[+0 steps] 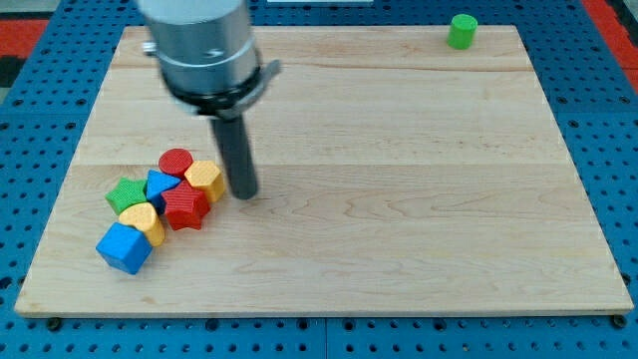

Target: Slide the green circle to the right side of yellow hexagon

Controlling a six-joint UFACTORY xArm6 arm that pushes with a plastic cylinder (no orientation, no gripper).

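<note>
The green circle (462, 30) stands at the board's top edge, far to the view's right. The yellow hexagon (204, 179) sits in a tight cluster at the view's lower left. My tip (244, 193) rests on the board just right of the yellow hexagon, close to it; I cannot tell whether it touches. The green circle is far from my tip, up and to the right.
The cluster also holds a red circle (176, 161), a blue triangle (159, 184), a green star (127, 193), a red star (185, 207), a yellow heart (143, 219) and a blue cube (124, 247). The wooden board (399, 219) lies on a blue perforated table.
</note>
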